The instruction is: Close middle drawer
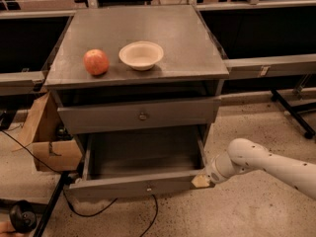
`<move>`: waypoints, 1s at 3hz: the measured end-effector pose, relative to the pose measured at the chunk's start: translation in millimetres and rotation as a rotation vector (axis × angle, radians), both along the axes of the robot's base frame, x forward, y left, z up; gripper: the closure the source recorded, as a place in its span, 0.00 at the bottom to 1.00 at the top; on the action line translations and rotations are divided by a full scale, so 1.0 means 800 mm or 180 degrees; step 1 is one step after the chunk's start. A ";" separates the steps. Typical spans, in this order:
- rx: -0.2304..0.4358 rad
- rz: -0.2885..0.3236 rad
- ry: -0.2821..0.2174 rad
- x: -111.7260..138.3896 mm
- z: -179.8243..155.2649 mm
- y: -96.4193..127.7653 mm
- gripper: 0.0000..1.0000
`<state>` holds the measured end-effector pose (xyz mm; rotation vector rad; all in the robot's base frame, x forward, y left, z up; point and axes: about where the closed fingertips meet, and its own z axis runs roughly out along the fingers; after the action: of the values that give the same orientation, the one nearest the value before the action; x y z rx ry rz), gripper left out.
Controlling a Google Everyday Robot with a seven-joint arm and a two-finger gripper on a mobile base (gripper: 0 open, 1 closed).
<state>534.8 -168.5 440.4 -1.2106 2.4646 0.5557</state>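
We see the end effector (201, 180) at the three o'clock end of the open middle drawer (123, 185); we cannot tell its grip.

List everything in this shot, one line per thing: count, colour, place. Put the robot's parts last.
cabinet: one, grey metal, centre of view
apple: one, red, on the cabinet top, left of the bowl
bowl: one, cream, on the cabinet top, near its middle
upper drawer: one, grey with a round knob, just under the top
middle drawer: one, grey, pulled out below the upper drawer
cardboard box: one, brown, on the floor left of the cabinet
cables: at least two, black, on the floor under and left of the cabinet
arm: one, white, reaching in from the right
gripper: one, tan-tipped, at the middle drawer's right front corner
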 end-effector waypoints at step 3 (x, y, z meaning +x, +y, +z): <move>0.0037 -0.0033 0.0014 0.002 -0.006 -0.001 1.00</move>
<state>536.1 -169.6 435.9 -1.1929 2.4663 0.5697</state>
